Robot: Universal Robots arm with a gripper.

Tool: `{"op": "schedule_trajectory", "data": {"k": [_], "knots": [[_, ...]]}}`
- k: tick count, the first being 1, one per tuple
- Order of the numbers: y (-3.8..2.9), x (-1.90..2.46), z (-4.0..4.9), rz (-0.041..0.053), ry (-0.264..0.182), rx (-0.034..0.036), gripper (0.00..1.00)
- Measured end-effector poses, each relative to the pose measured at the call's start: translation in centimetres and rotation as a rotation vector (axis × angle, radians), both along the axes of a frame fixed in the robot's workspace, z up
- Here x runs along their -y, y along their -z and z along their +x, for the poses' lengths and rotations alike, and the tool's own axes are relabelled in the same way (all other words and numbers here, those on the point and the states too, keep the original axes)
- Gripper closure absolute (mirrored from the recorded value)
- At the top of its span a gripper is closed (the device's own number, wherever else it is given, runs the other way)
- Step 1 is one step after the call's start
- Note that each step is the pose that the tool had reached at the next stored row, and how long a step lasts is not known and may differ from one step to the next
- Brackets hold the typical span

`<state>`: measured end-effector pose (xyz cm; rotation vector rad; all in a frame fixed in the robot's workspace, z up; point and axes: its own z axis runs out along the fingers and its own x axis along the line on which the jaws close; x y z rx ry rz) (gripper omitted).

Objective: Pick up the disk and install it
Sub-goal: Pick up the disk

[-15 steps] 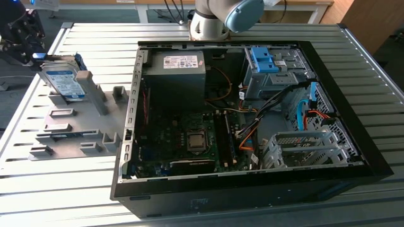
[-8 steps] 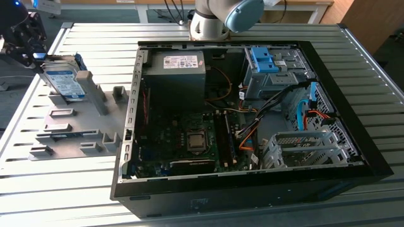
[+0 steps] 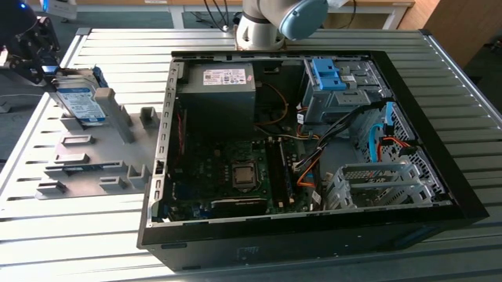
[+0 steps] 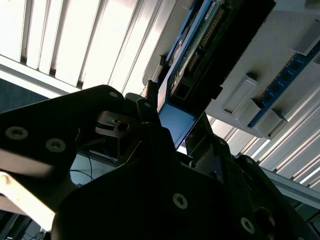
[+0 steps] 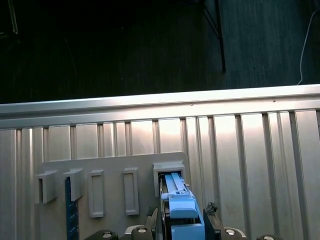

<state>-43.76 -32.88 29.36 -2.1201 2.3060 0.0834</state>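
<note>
Blue-railed disk (image 3: pixel 81 101) tight within end effector (image 5: pixel 182 222) grip

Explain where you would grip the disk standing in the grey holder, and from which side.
Probably across its two broad flat faces near the free top edge, coming from above: the disk stands on edge with its lower end seated in the grey holder.

The tabletop (image 3: pixel 86 241) is one of those ribbed silvery metal ones, with slats running across from the exterior view's left to its right. Two things sit right on it. A grey fixture plate (image 3: pixel 98 161) with raised slots and blocks is toward the exterior view's left. Just beside it, a black PC case (image 3: pixel 314 249) lies open on its side. The arm's base (image 3: pixel 259 32) stands at the far edge.
</note>
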Motion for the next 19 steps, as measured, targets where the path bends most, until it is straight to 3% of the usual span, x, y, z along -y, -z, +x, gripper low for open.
{"op": "schedule_trajectory", "data": {"k": [9, 10, 14, 16, 19], "knots": [[0.22, 0.00, 0.00, 0.0000, 0.000, -0.0002, 0.53], [0.22, 0.00, 0.00, 0.0000, 0.000, -0.0002, 0.60], [0.23, 0.00, 0.01, -0.0004, 0.000, -0.0001, 0.60], [0.23, 0.00, 0.00, -0.0008, 0.000, -0.0001, 0.59], [0.39, 0.00, 0.01, -0.0008, 0.000, 0.0000, 0.47]]}}
